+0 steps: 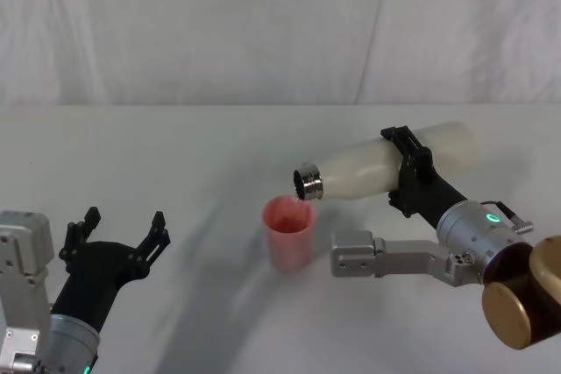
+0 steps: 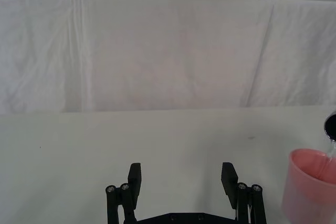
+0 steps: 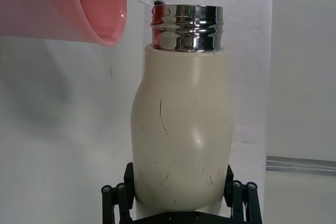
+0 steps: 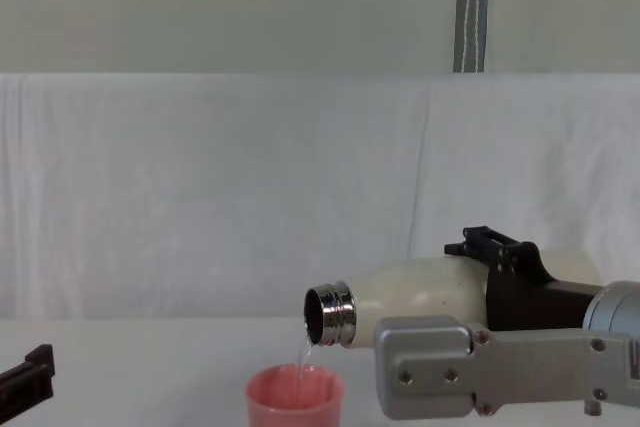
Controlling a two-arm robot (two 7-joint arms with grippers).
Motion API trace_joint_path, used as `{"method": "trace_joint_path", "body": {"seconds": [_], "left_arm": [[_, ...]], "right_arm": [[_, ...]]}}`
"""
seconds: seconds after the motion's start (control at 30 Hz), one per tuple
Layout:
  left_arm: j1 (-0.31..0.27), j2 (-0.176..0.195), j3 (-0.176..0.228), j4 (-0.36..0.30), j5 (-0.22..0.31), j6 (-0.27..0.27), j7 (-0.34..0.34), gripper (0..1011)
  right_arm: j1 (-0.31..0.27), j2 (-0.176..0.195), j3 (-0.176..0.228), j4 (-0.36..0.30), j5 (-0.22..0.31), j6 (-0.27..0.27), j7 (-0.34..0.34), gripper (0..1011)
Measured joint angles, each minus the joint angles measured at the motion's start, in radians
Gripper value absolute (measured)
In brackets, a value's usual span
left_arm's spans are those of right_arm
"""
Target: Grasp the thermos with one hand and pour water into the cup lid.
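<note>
The cream-white thermos (image 1: 377, 167) is tipped nearly level above the table, its chrome neck (image 1: 308, 184) over the rim of the cup lid (image 1: 289, 234). My right gripper (image 1: 410, 171) is shut on the bottle's body. From the side, a thin stream of water falls from the thermos (image 4: 410, 299) into the pink cup lid (image 4: 295, 399). Up close, the thermos (image 3: 181, 135) fills the right gripper (image 3: 179, 195) and water arcs into the cup lid (image 3: 68, 9). My left gripper (image 1: 123, 232) rests open at the near left, well apart from the cup lid (image 2: 310, 184); its fingers (image 2: 134, 179) hold nothing.
A white cloth hangs as a backdrop behind the table. A vertical metal strip (image 4: 470, 9) runs up the wall at the back.
</note>
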Motion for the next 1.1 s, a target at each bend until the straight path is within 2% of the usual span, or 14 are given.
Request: {"method": "trace_joint_path", "body": {"seconds": [1.1], "left_arm": [[0.000, 0.000, 0.000, 0.000, 0.000, 0.000, 0.000, 1001]], "right_arm": [[0.002, 0.005, -0.003, -0.005, -0.002, 0.000, 0.007, 962]]}}
